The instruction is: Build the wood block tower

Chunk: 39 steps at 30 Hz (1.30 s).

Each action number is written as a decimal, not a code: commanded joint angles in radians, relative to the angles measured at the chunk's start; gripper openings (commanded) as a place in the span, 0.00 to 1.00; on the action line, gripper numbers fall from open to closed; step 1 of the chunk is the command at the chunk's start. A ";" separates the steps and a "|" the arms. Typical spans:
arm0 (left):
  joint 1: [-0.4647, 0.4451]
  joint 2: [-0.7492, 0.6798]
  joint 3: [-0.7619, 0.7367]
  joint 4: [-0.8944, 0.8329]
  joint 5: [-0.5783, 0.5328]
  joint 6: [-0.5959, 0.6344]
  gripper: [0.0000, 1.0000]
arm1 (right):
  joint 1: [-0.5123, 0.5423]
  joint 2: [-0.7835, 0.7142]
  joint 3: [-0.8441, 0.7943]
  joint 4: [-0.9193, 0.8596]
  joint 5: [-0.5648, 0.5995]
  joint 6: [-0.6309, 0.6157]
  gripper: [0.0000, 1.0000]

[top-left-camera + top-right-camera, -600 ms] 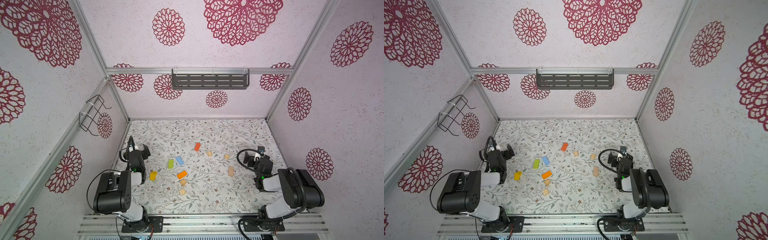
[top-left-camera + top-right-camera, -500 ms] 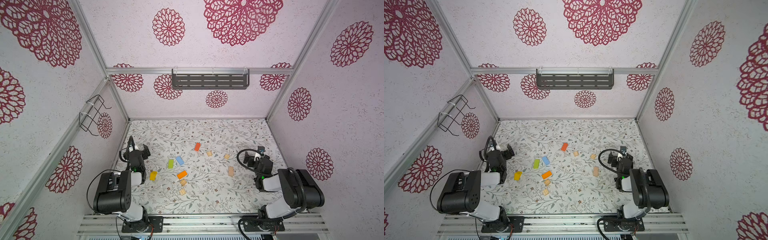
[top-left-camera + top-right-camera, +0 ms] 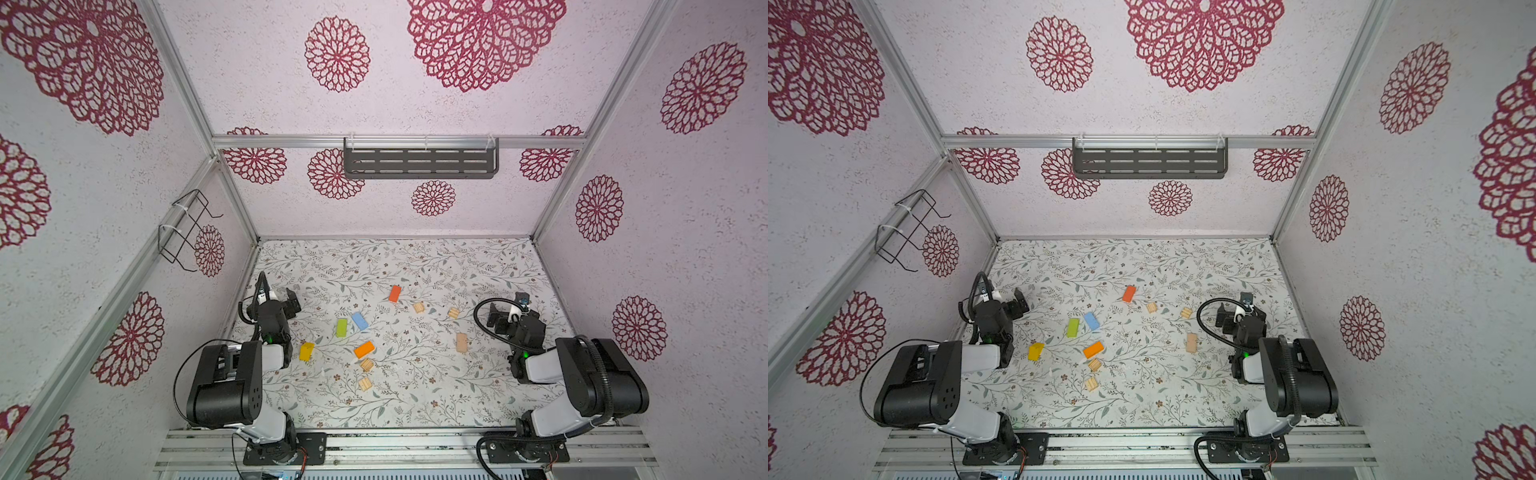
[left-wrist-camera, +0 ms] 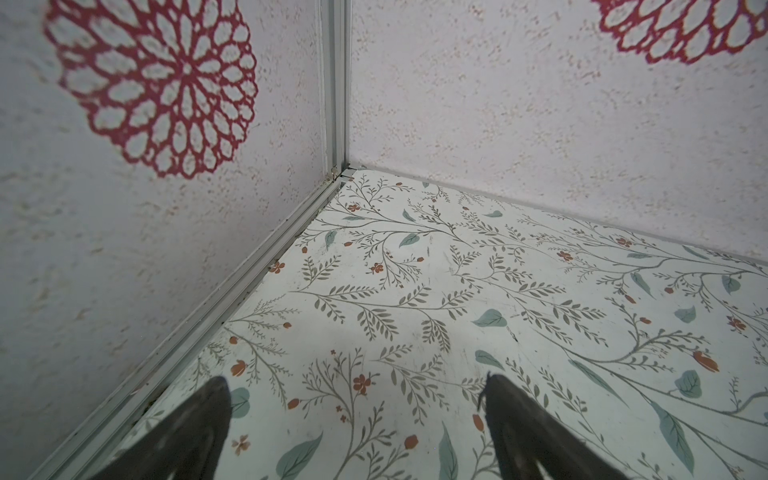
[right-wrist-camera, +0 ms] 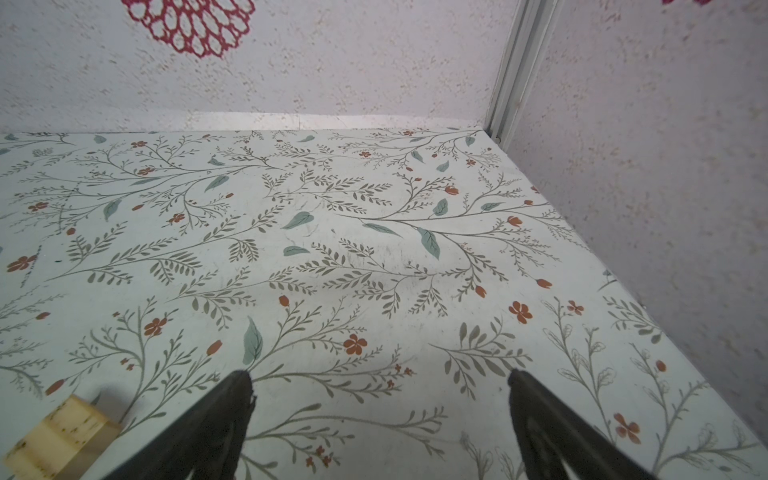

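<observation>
The wood blocks lie scattered singly on the floral table; none rests on another, so no tower stands. In both top views I see a red-orange block (image 3: 394,293) (image 3: 1128,294), a blue block (image 3: 360,321), a green block (image 3: 341,327), a yellow block (image 3: 306,351), an orange block (image 3: 364,349), a flat tan block (image 3: 461,343) and several grooved tan blocks (image 3: 367,365). My left gripper (image 3: 291,300) (image 4: 355,382) is open and empty near the left wall. My right gripper (image 3: 498,318) (image 5: 380,374) is open and empty at the right, with a tan block (image 5: 62,436) beside one finger.
A dark slotted shelf (image 3: 419,160) hangs on the back wall and a wire rack (image 3: 185,230) on the left wall. Aluminium frame posts (image 4: 334,91) mark the corners. Walls close the table on three sides.
</observation>
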 commanded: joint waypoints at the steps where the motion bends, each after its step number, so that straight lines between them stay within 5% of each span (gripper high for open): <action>1: -0.004 0.005 0.008 0.004 -0.006 0.010 0.97 | -0.004 -0.023 0.021 0.027 -0.006 0.016 0.99; 16: -0.008 0.002 0.007 0.004 -0.012 0.012 0.97 | -0.007 -0.025 0.019 0.031 -0.011 0.017 0.99; 20: -0.016 -0.002 -0.011 0.036 -0.027 0.018 0.97 | 0.003 -0.028 -0.007 0.078 0.066 0.033 0.99; 27: -0.133 -0.027 -0.094 0.223 -0.236 0.102 0.97 | 0.026 -0.130 -0.144 0.246 0.230 0.059 0.99; 33: -0.244 -0.208 0.099 -0.219 -0.371 0.146 0.97 | 0.068 -0.505 -0.049 -0.248 0.318 0.150 0.98; 39: -0.253 -0.399 0.360 -0.747 -0.202 -0.182 0.97 | 0.084 -0.678 0.207 -0.769 0.201 0.191 0.94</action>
